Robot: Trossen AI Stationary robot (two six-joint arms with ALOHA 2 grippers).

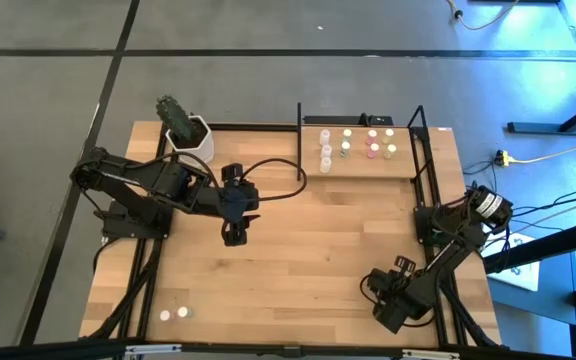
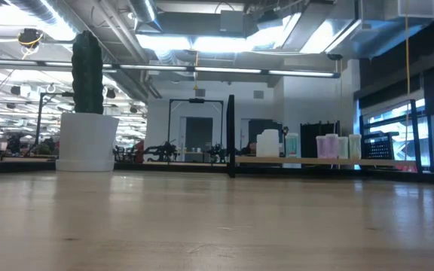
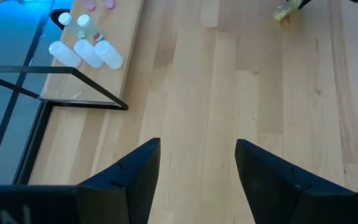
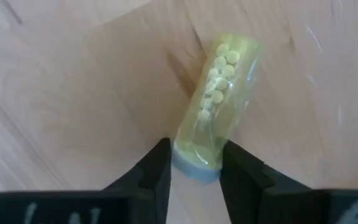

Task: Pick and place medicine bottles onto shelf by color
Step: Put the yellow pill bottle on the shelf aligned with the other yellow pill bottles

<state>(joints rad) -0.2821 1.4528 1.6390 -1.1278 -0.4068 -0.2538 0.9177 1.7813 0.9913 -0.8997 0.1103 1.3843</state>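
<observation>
Two dark arms are working over the wooden table [image 1: 298, 260]. The right arm is folding low at the near right corner, its gripper [image 4: 194, 163] pointing down at the boards, and its two dark fingers [image 4: 157, 165] are pressing on both sides of the cap end of a small bottle [image 4: 219, 106] that is lying on its side on the wood. This bottle is a clear, yellowish cylinder with small round yellow pills inside and a pale cap between the fingers; whether it is lifted off the table I cannot tell. The left arm is reaching from the left side toward the middle of the table, and its gripper [image 1: 234, 232] is hanging over bare boards with the fingers standing wide apart and holding nothing. At the far right part of the table, the shelf [image 1: 368, 165], a flat light-wood board with thin black metal uprights, is carrying the other bottles [image 1: 325, 152]: whitish ones in a column on its left, and green, pink and yellowish caps further right. Two more white-capped bottles [image 1: 173, 314] are standing at the near left corner. A white plant pot [image 1: 190, 138] with a dark green cactus is standing at the far left.
</observation>
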